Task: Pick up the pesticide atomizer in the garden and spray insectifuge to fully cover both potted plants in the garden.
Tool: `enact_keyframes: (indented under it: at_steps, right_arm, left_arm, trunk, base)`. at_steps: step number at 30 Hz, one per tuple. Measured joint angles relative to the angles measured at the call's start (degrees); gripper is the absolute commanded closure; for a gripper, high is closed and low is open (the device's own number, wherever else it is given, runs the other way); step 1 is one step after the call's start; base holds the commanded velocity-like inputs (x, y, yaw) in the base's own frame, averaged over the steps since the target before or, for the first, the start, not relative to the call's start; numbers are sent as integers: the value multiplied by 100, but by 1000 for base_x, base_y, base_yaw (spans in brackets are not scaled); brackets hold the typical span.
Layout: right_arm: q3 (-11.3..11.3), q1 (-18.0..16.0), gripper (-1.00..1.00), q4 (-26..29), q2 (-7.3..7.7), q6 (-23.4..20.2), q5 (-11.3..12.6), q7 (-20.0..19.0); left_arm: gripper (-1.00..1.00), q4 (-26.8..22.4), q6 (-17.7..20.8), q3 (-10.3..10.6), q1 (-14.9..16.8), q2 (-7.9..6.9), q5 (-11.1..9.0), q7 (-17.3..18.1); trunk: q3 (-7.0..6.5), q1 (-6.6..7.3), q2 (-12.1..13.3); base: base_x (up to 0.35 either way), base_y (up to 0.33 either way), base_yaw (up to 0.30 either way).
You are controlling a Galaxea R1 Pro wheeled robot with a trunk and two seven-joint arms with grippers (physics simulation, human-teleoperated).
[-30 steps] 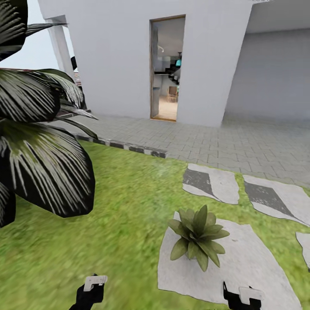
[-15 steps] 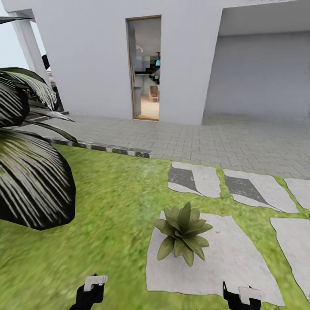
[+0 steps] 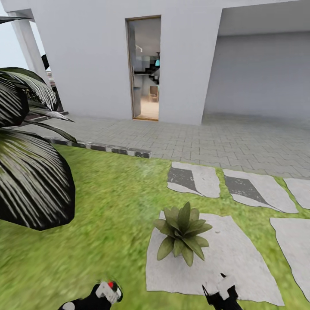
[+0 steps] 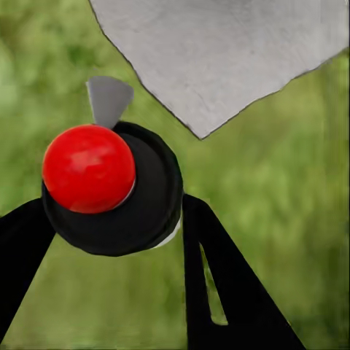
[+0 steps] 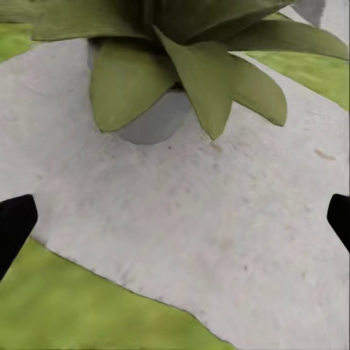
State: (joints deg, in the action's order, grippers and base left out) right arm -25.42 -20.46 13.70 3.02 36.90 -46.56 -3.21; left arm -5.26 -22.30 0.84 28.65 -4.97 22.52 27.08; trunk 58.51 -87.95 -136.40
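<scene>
Left gripper (image 4: 109, 219) fingers grip the atomizer (image 4: 109, 189); right gripper (image 5: 175, 219) fingers spread open before the potted plant (image 3: 182, 233) on a stone (image 3: 232, 258)

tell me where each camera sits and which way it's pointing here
Head view: on the robot's head, looking forward and down over lawn toward the house; left gripper and right gripper show low.
Left wrist view: along black fingers clamping the atomizer.
Right wrist view: toward the potted plant on its stepping stone.
Shared: that plant, stone.
</scene>
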Motion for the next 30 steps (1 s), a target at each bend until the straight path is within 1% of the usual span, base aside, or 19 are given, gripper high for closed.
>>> enact_keyframes:
  at_steps: [1, 2, 3, 5, 6, 9, 10, 11, 13, 14, 15, 16, 17, 20, 23, 27, 30]
  right_arm:
    - [9, 0, -100, 11, -4, -1, -89, -292]
    - [21, 0, -100, 22, -11, -5, -134, -752]
    - [21, 1, -100, 30, -14, -8, -151, -1023]
    - [29, 2, -100, 36, -17, -26, -176, -1444]
    - [33, 2, -100, 35, -18, -91, -191, -1712]
    - [56, -25, -100, 58, -25, -343, -229, -2381]
    - [119, -64, -100, 178, -27, -495, -282, -2781]
    - [183, -90, -100, 319, -33, -608, -323, -3045]
    - [165, -86, -100, 318, -29, -614, -327, -3033]
    - [165, -86, -100, 319, -29, -611, -327, -3033]
    - [165, -86, -100, 322, -28, -609, -324, -3033]
    - [166, -86, -100, 324, -61, -613, -319, -3033]
    - [188, -86, -100, 314, -72, -617, -337, -3050]
    - [199, -86, -100, 341, -16, -609, -349, -3066]
    - [205, -86, -100, 426, 6, -606, -368, -3104]
    - [202, -98, -100, 554, 3, -617, -493, -3233]
    - [200, -115, -100, 650, -33, -625, -588, -3328]
  left_arm:
    - [100, -5, 46, -14, 9, -69, 120, 284]
    - [100, -23, 98, -25, 34, -130, 217, 541]
    - [100, -91, 196, -38, 99, -196, 318, 865]
    - [100, -219, 380, -28, 174, -248, 458, 1225]
    - [100, -327, 553, -25, 208, -266, 603, 1461]
    - [100, -665, 966, -32, 236, -240, 1055, 1860]
    - [100, -889, 1214, -37, 241, -211, 1286, 2003]
    - [100, -1041, 1409, -37, 242, -199, 1411, 2097]
    - [100, -1098, 1338, -3, 214, -134, 1444, 2101]
    - [100, -1108, 1313, 12, 216, -129, 1467, 2102]
    - [100, -1127, 1314, 27, 230, -133, 1472, 2108]
    - [100, -1145, 1316, 44, 242, -139, 1478, 2118]
    - [100, -1178, 1339, 68, 275, -167, 1508, 2151]
    - [100, -1236, 1346, 76, 331, -179, 1600, 2249]
    - [100, -1243, 1347, 72, 351, -172, 1702, 2346]
    - [100, -1243, 1346, 70, 358, -156, 1841, 2475]
    - [100, -1248, 1352, 70, 362, -118, 1942, 2572]
  trunk:
    - [0, 0, 0]
    - [0, 0, 0]
    - [-1, 0, 0]
    - [-1, 0, 0]
    - [-1, 0, 0]
    - [-1, 0, 0]
    - [-1, 0, 0]
    - [-1, 0, 0]
    - [-1, 0, 0]
    - [-1, 0, 0]
    - [-1, 0, 0]
    - [-1, 0, 0]
    - [-1, 0, 0]
    - [-1, 0, 0]
    - [-1, 0, 0]
    - [-1, 0, 0]
    - [-1, 0, 0]
  base:
    - [0, 0, 0]
    - [0, 0, 0]
    - [0, 0, 0]
    - [0, 0, 0]
    - [0, 0, 0]
    - [0, 0, 0]
    - [0, 0, 0]
    - [0, 0, 0]
    - [0, 0, 0]
    - [0, 0, 0]
    - [0, 0, 0]
    - [0, 0, 0]
    - [0, 0, 0]
    - [0, 0, 0]
    - [0, 0, 0]
    - [0, 0, 0]
    - [0, 0, 0]
